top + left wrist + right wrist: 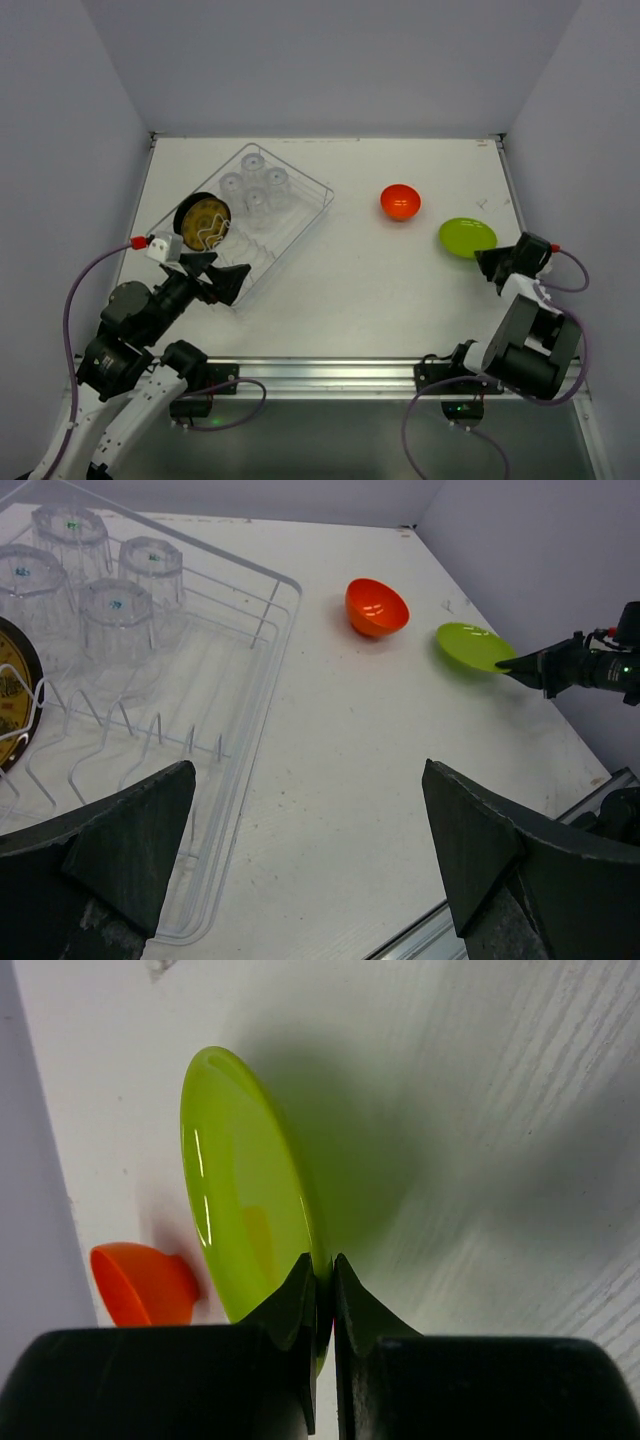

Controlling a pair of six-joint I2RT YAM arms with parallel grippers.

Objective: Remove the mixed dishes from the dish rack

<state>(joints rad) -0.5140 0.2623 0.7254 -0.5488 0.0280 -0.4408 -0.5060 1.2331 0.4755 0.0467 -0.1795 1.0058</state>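
The dish rack (312, 186) (268, 608) lies at the table's back left. It holds several clear tumblers (256, 186) (116, 612), and a dark round plate with a yellow pattern (204, 222) (12, 702) stands upright in its tines. My left gripper (216, 280) (308, 772) hangs open and empty by the rack's near corner. An orange bowl (400, 201) (376, 607) (140, 1285) sits on the table to the right. My right gripper (491, 262) (320, 1272) is shut on the near rim of a yellow-green plate (467, 236) (472, 646) (245, 1190), low over the table's right side.
The right wall stands close behind the green plate and my right arm (590, 666). A metal rail (320, 368) runs along the table's near edge. Bare white tabletop (350, 280) lies between the rack and the bowl.
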